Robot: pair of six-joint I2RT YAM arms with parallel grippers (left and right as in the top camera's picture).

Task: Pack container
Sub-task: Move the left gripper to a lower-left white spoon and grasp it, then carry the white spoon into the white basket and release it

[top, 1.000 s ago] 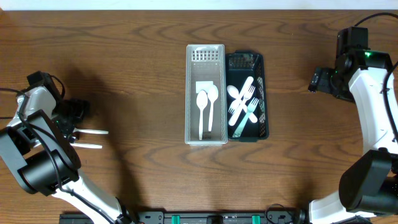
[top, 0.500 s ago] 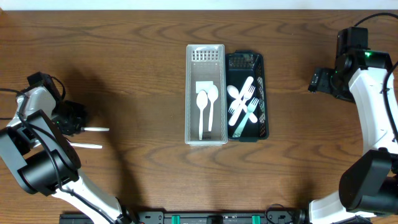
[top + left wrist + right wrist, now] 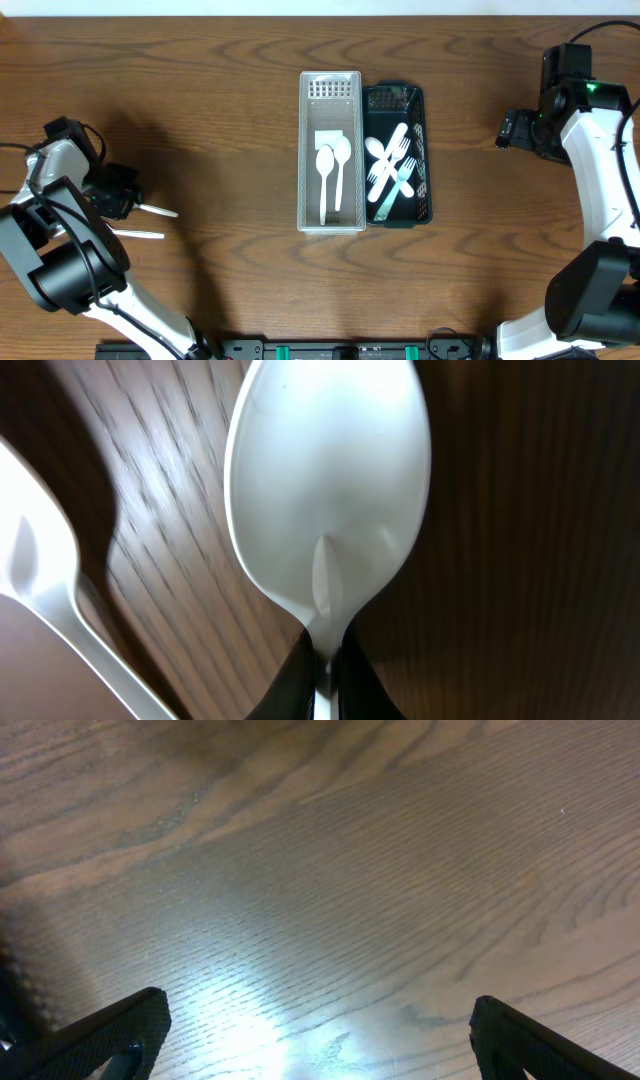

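Wood-grain table [image 3: 220, 120], overhead: white container [image 3: 331, 92] at centre beside a black tray [image 3: 424, 150]; left gripper [image 3: 130, 202] well apart at the left edge, its jaws hidden. Left wrist: white spoon [image 3: 330, 490] (bowl cut off at top) pinched by its neck between nearly closed fingers [image 3: 290, 680]. Right wrist: right gripper [image 3: 320, 1045] spread wide over bare wood, only fingertips in frame.

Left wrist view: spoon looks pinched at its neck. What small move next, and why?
Probably start carrying the spoon toward the white tray: the left gripper is shut on its neck, and that tray already holds spoons, while the dark tray holds forks.
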